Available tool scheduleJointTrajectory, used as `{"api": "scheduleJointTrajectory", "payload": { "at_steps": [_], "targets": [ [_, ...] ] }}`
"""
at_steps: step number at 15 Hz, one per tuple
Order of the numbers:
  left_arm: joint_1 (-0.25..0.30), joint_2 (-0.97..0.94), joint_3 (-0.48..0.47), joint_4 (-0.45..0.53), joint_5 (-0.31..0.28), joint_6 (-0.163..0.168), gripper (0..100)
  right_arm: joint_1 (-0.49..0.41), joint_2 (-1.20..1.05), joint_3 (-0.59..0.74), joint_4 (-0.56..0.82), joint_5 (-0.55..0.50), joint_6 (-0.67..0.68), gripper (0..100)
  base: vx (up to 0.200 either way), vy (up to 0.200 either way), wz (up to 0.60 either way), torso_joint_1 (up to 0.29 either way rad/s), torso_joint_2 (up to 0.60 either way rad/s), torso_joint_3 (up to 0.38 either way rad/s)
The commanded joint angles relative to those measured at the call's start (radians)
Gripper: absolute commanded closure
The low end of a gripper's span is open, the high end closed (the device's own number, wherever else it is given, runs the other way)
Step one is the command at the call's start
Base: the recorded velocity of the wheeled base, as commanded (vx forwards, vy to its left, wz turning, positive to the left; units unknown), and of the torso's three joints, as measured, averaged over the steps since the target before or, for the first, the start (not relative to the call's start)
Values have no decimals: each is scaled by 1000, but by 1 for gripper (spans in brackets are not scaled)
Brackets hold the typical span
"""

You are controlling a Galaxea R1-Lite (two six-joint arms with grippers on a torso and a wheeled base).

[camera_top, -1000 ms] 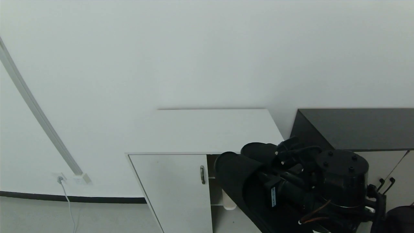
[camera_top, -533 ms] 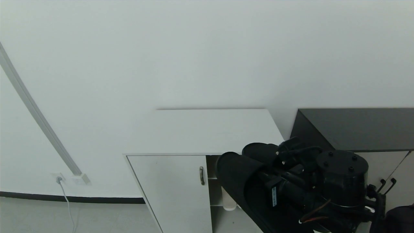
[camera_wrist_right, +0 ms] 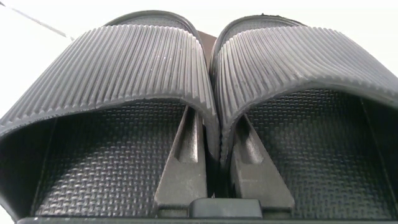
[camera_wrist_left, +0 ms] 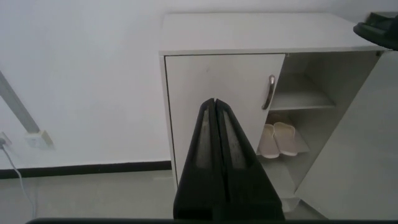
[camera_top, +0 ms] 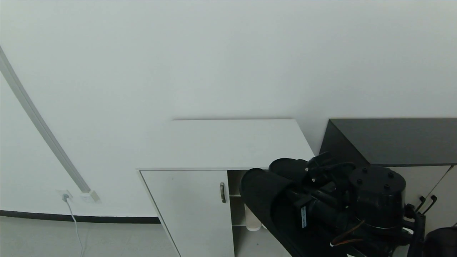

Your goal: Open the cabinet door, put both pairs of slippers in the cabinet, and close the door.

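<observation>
A white cabinet (camera_top: 232, 142) stands against the wall with its left door (camera_top: 189, 210) closed and its right side open. In the left wrist view the right door (camera_wrist_left: 357, 149) is swung outward. A beige pair of slippers (camera_wrist_left: 283, 138) lies on a lower shelf inside, and one beige slipper (camera_top: 252, 220) peeks out beside my arm. My right gripper (camera_wrist_right: 217, 127) is shut on the inner walls of a black ribbed pair of slippers (camera_wrist_right: 143, 68), held in front of the open side (camera_top: 264, 189). My left gripper (camera_wrist_left: 214, 109) is shut and empty, pointing at the closed door from a distance.
A dark grey cabinet (camera_top: 392, 141) stands right of the white one. At the left a wall socket with a white cable (camera_top: 66, 197) sits below a slanting conduit (camera_top: 39, 125). Bare floor (camera_wrist_left: 93, 199) lies in front of the cabinet.
The whole head picture has shifted very slightly. The black slippers stay in my right gripper, edging a little to the right against the cabinet opening.
</observation>
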Motion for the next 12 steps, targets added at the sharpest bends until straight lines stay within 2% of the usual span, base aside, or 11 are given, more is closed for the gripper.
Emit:
{"api": "scheduleJointTrajectory", "payload": {
  "at_steps": [1,3,12],
  "targets": [
    [1,1,0,-1,0,-1,100,2,0,3,0,-1,0,100,-200,0,0,17,7,-12],
    [0,1,0,-1,0,-1,100,2,2,3,0,-1,-2,100,-200,0,0,-12,2,2],
    [0,1,0,1,0,-1,100,2,0,14,-18,1,-3,100,0,0,0,0,0,0]
  ]
}}
